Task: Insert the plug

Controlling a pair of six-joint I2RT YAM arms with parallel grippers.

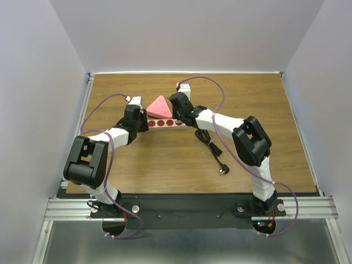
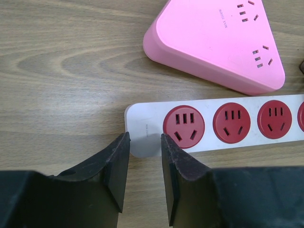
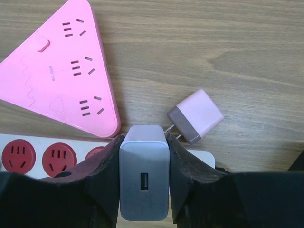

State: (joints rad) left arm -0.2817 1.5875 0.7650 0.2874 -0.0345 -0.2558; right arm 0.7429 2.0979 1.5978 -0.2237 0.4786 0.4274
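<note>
A white power strip (image 1: pixel 159 123) with red round sockets lies across the table; it shows in the left wrist view (image 2: pixel 223 121) and right wrist view (image 3: pixel 33 142). My right gripper (image 3: pixel 144 142) is shut on a grey-white USB charger plug (image 3: pixel 144 175), held over the strip's right end. My left gripper (image 2: pixel 144 138) is open and empty, its fingers (image 2: pixel 116 166) just above the strip's left end. A second pink charger plug (image 3: pixel 195 116) lies on the wood behind the strip.
A pink triangular power strip (image 1: pixel 159 106) lies just behind the white one, also in the left wrist view (image 2: pixel 218 42) and right wrist view (image 3: pixel 57 71). A black cable (image 1: pixel 214 149) with a plug trails on the table right of centre.
</note>
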